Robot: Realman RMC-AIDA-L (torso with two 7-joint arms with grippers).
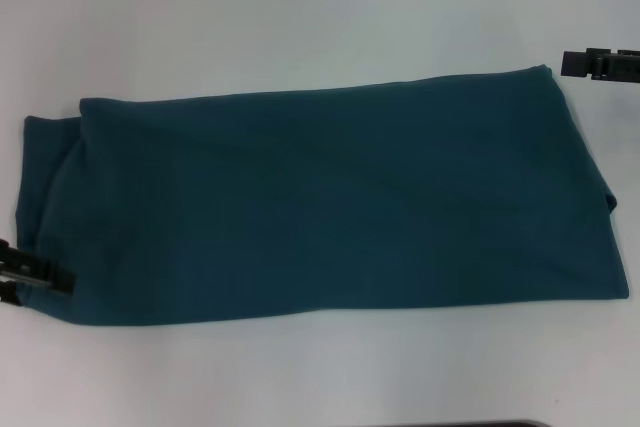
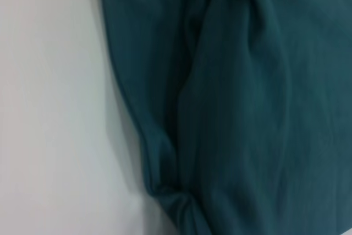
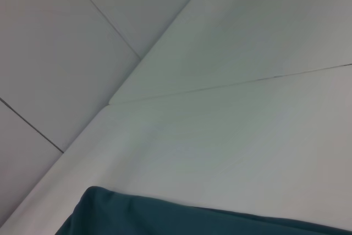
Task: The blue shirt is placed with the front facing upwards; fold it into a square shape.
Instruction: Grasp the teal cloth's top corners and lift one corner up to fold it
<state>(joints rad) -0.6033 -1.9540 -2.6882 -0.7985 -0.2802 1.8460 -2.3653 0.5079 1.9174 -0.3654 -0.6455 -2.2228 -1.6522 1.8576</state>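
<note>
The blue shirt (image 1: 320, 207) lies on the white table as a long dark teal band running left to right, plain side up with no lettering showing. My left gripper (image 1: 38, 278) sits at the shirt's near left corner, its black tip overlapping the cloth edge. In the left wrist view the shirt (image 2: 247, 103) fills most of the picture, and its edge is puckered into a small bunch (image 2: 176, 199). My right gripper (image 1: 598, 63) hovers just beyond the shirt's far right corner, apart from the cloth. The right wrist view catches only a corner of the shirt (image 3: 165, 218).
The white table (image 1: 300, 7) extends around the shirt on all sides. A dark strip (image 1: 490, 424) shows at the near edge. The right wrist view shows the table's far edge (image 3: 165, 53) with a paneled wall (image 3: 49, 53) beyond it.
</note>
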